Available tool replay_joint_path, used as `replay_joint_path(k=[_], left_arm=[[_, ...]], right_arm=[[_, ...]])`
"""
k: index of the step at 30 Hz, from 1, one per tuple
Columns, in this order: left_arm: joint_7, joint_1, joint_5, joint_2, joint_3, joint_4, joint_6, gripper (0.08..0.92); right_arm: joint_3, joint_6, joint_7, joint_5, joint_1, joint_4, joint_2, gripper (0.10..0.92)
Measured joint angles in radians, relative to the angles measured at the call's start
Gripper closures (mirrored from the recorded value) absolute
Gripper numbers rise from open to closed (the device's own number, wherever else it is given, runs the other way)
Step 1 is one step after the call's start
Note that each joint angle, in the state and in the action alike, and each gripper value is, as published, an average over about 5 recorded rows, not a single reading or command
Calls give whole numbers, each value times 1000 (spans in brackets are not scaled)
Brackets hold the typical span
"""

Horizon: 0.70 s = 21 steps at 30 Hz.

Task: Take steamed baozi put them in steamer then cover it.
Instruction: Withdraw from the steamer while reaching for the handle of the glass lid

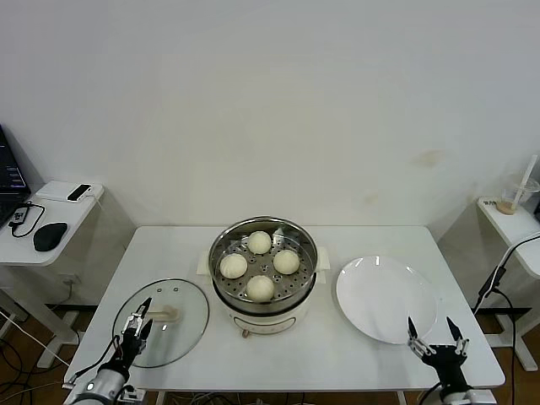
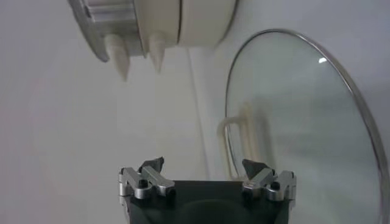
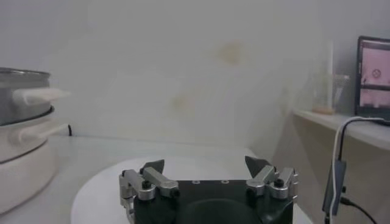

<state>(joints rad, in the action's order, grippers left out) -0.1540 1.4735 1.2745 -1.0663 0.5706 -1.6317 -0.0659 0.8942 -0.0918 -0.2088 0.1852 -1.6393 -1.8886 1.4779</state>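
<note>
All 4 steamed baozi (image 1: 260,265) sit inside the steamer (image 1: 263,278), spread over its perforated tray in a rough diamond, each apart from its neighbours. The steamer stands in the middle of the white table (image 1: 169,249) on its cream-white base, uncovered. No brand, label or writing can be read on the steamer or its base.

The cover (image 1: 162,321) lies flat on the table to the robot's left of the steamer, near it but not touching, with its cream handle facing up. In the left wrist view the handle stands out from the glass as a pale loop.

The left gripper (image 1: 140,317) hovers low over the cover, its fingers (image 2: 152,165) spread apart and holding nothing. The cover's rim curves past them in the left wrist view.

The right gripper (image 1: 435,332) is at the near edge of the white plate (image 1: 384,295), which lies to the robot's right of the steamer. Its fingers (image 3: 153,167) are also spread wide and empty. The plate holds nothing.
</note>
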Motion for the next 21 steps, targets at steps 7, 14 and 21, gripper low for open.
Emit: replay_joint_path(k=[7, 14, 21], left_arm=[[4, -60, 5, 6, -24, 42, -1, 177], [0, -119, -4, 5, -41, 93, -6, 177], [-8, -173, -28, -1, -53, 141, -15, 177]], right_arm=[[0, 1, 0, -7, -15, 0, 17, 203], [-1, 5, -2, -19, -19, -1, 31, 203], [0, 2, -1, -35, -15, 8, 41, 203]])
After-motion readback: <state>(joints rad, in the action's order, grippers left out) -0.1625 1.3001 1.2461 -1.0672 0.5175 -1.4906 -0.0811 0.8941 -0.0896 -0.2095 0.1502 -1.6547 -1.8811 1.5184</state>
